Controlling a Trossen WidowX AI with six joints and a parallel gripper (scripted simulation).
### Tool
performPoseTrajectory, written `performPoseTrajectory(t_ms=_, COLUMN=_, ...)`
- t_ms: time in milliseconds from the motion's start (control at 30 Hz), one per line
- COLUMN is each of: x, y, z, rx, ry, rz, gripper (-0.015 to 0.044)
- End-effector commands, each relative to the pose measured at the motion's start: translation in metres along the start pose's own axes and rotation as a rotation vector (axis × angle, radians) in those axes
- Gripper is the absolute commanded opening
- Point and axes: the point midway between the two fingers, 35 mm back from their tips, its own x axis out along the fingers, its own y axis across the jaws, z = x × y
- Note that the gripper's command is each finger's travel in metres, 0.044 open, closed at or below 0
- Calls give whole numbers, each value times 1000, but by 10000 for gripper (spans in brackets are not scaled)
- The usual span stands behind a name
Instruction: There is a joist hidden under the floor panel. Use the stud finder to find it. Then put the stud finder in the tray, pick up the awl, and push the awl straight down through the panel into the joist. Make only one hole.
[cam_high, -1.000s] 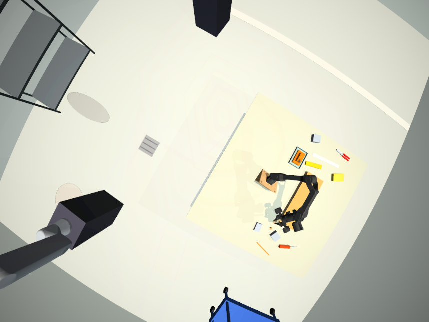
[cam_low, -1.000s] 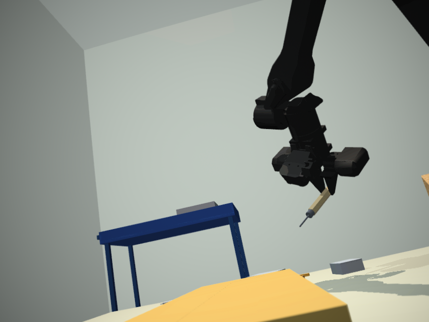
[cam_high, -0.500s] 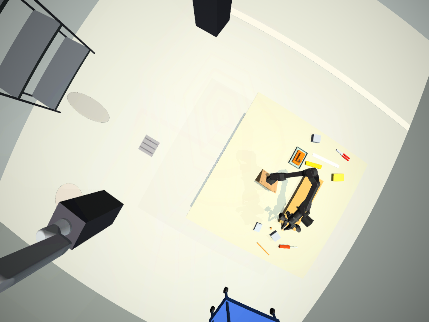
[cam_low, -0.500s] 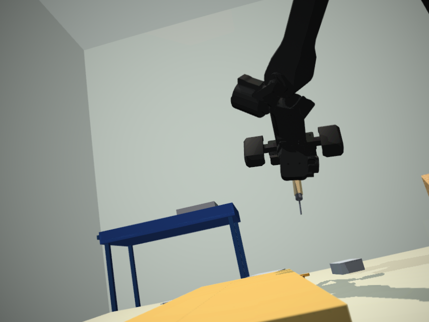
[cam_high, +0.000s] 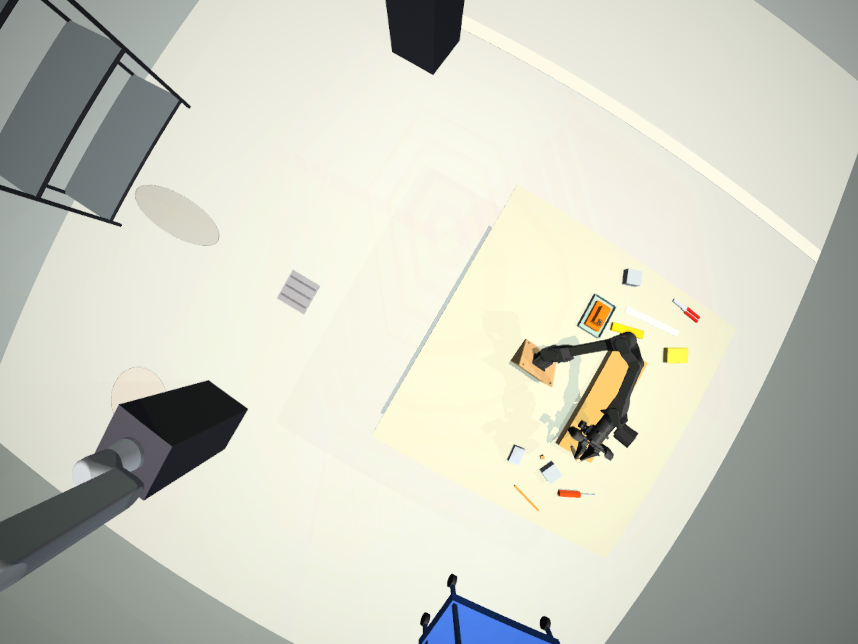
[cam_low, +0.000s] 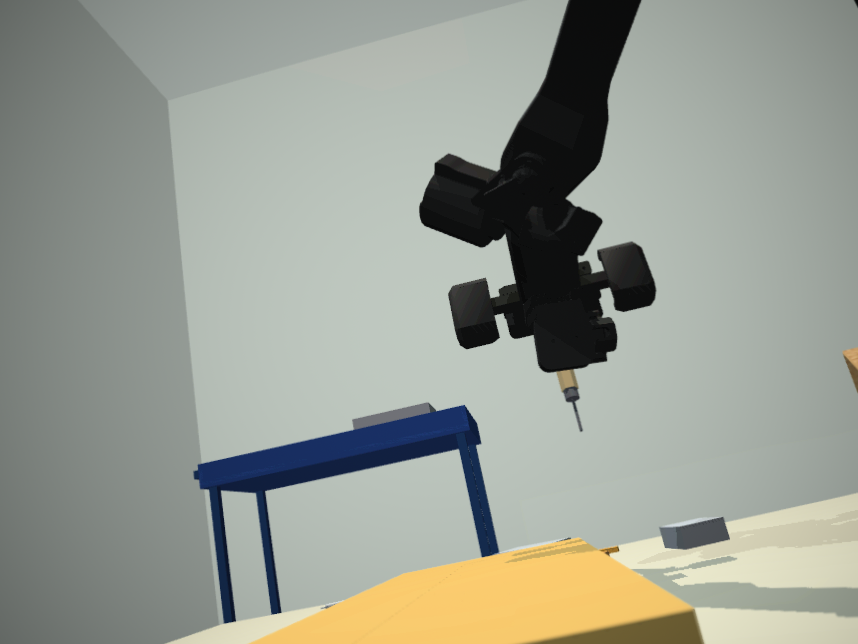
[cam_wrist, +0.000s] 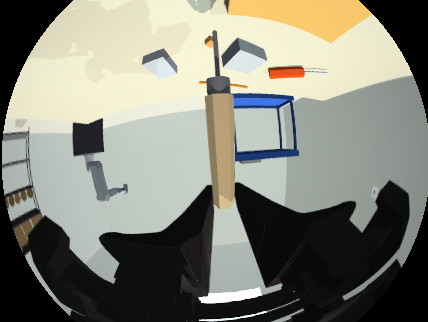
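My gripper (cam_high: 579, 453) (cam_wrist: 222, 188) is shut on the awl's wooden handle. The awl (cam_low: 566, 380) (cam_wrist: 220, 145) hangs in the air, with its steel shaft pointing down and slightly tilted in the exterior view. The fingertips are hidden there behind the gripper body. The orange-yellow floor panel (cam_high: 605, 382) (cam_low: 485, 589) (cam_wrist: 300, 14) lies under the arm, and the gripper is high over its near end in the top view. The orange stud finder (cam_high: 602, 309) lies in the tray (cam_high: 582, 323). No hole can be made out in the visible panel; the joist is hidden.
Near the panel's lower end are two grey blocks (cam_high: 516, 454) (cam_high: 550, 472), a small orange cube (cam_high: 541, 456), a pencil (cam_high: 526, 497) and a red-handled screwdriver (cam_high: 569, 493). A yellow bar (cam_high: 627, 330), white strip (cam_high: 651, 320) and yellow block (cam_high: 675, 355) lie by the other end.
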Motion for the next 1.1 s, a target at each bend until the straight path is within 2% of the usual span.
performPoseTrajectory(t_ms=0, x=-11, y=-18, z=2, rx=7, ry=32, rz=-1, gripper=0)
performPoseTrajectory(t_ms=867, x=-112, y=-105, z=68, rx=-4, ry=254, rz=-27, gripper=0)
performPoseTrajectory(t_ms=1067, x=-115, y=-106, z=70, rx=-4, ry=261, rz=-31, gripper=0)
